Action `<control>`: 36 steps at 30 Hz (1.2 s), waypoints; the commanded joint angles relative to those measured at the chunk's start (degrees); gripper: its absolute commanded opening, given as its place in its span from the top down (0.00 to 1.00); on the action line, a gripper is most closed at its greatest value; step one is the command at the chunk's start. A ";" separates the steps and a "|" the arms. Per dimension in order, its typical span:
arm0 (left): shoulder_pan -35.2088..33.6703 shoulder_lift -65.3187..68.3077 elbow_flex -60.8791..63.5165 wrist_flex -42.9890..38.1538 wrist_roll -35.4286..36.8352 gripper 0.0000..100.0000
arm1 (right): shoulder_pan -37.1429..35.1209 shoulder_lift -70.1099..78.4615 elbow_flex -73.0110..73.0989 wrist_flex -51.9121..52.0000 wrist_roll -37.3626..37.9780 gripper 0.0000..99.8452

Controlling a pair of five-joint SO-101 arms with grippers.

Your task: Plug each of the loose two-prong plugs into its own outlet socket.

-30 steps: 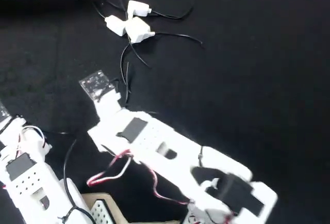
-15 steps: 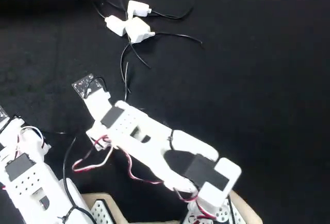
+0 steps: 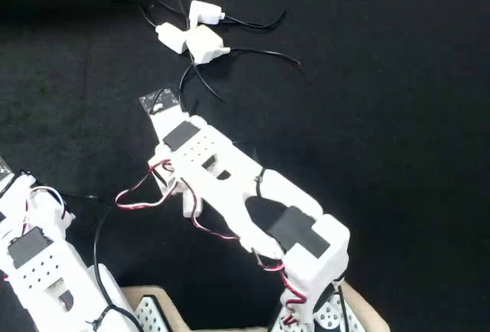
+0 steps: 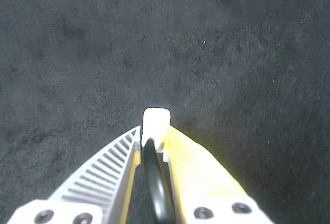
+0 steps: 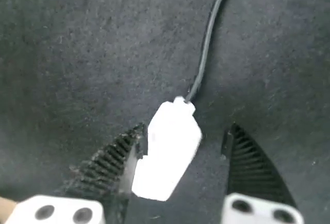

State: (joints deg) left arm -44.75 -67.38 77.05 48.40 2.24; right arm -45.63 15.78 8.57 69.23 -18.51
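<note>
A white two-prong plug [image 5: 170,152] with a thin black cable [image 5: 207,38] lies on the black cloth between the fingers of my right gripper [image 5: 185,130], which is open; the plug rests close against one finger. In the high view my right gripper [image 3: 158,102] sits left of centre, short of a cluster of white outlet sockets [image 3: 195,35] at the far side. My left gripper [image 4: 154,131] is shut on a small white plug [image 4: 155,120], whose black cable [image 4: 156,182] runs back between the fingers, just above the cloth.
Black cables [image 3: 256,53] trail from the socket cluster across the far cloth. My left arm [image 3: 34,263] stands at the near left corner. A tan base plate [image 3: 153,305] lies at the near edge. Open cloth spreads to the right.
My right arm swung and folded. Its gripper first drifted left, then moved farther away toward the socket cluster. The left arm has kept still.
</note>
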 commanded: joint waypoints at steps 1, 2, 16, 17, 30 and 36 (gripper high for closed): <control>0.04 -0.88 -0.66 -1.67 0.53 0.97 | 0.70 -0.40 -3.03 0.35 0.26 0.76; 0.04 -0.88 -0.57 -1.76 0.53 0.97 | 0.70 -0.40 -2.95 0.35 0.26 0.77; 0.04 -0.88 -0.40 -1.76 0.53 0.97 | 1.41 -0.04 -1.98 0.35 8.26 0.99; 0.04 -0.88 -0.40 -1.76 0.53 0.97 | 1.93 -0.04 -1.89 0.35 8.26 0.99; 0.04 -0.88 -0.31 -1.85 0.53 0.97 | 17.41 -0.48 -5.85 5.80 22.59 0.99; 2.77 -0.88 0.66 -2.55 0.53 0.97 | 24.62 -0.48 -6.20 8.09 26.73 0.99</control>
State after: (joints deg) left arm -44.40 -67.38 77.41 47.78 2.24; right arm -24.88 15.87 5.41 76.97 6.64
